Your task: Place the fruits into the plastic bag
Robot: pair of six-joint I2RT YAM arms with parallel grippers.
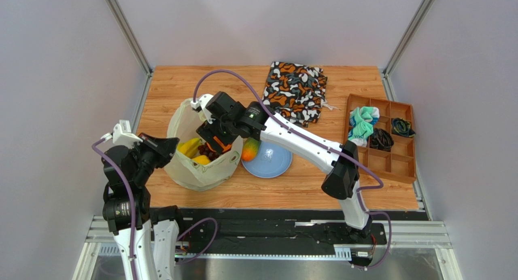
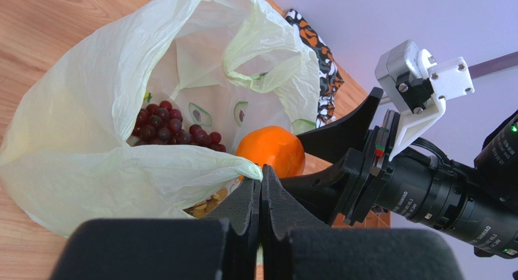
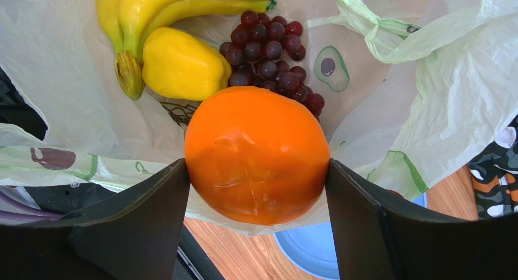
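Note:
The pale yellow-green plastic bag (image 1: 196, 174) lies open on the table's left side. My left gripper (image 2: 261, 171) is shut on the bag's left rim (image 2: 182, 164) and holds it up. My right gripper (image 3: 257, 168) is shut on the orange (image 3: 257, 152), which hangs over the bag's mouth just inside its rim. The orange also shows in the left wrist view (image 2: 271, 149). Inside the bag lie yellow bananas (image 3: 164, 7), a small yellow fruit (image 3: 180, 64) and dark purple grapes (image 3: 270, 49). The red-green mango (image 1: 250, 149) rests on the blue plate (image 1: 273, 164).
The orange-black-white patterned cloth bag (image 1: 296, 89) lies at the back. A brown compartment tray (image 1: 398, 164) with small cloth items stands at the right. Grey walls close in the table on the left, back and right.

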